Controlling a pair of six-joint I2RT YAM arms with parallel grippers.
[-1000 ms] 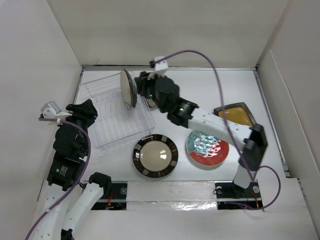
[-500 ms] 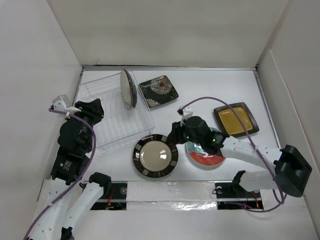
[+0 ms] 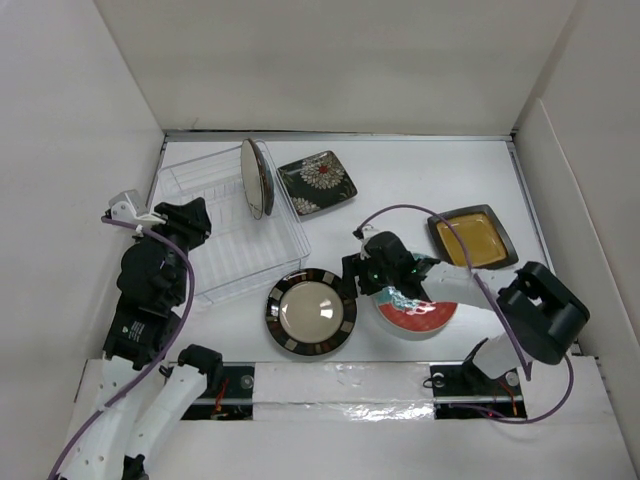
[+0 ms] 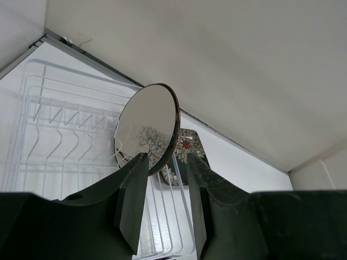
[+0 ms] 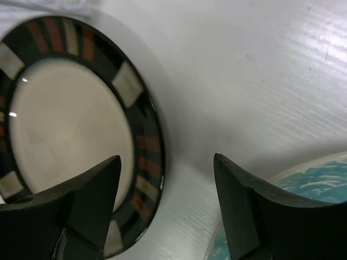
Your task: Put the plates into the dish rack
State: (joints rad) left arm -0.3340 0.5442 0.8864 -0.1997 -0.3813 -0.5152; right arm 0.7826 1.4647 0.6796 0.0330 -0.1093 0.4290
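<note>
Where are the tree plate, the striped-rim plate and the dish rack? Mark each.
tree plate (image 4: 146, 122), left wrist view, cream face.
striped-rim plate (image 3: 311, 312), top external view, cream centre.
dish rack (image 3: 215, 228), top external view, bare floor.

1. Your left claw (image 4: 166, 158) shows parted jaws with nothing between them.
2. Just beyond its tips, the tree-drawing plate (image 4: 149, 125) stands on edge in the wire dish rack (image 4: 59, 123).
3. Behind that plate, the black floral plate (image 4: 187, 148) peeks out.

Left arm (image 3: 148, 285): raised at the left side, jaws part open, empty. Right arm (image 3: 452, 286): stretched low leftward, jaws wide, empty.
</note>
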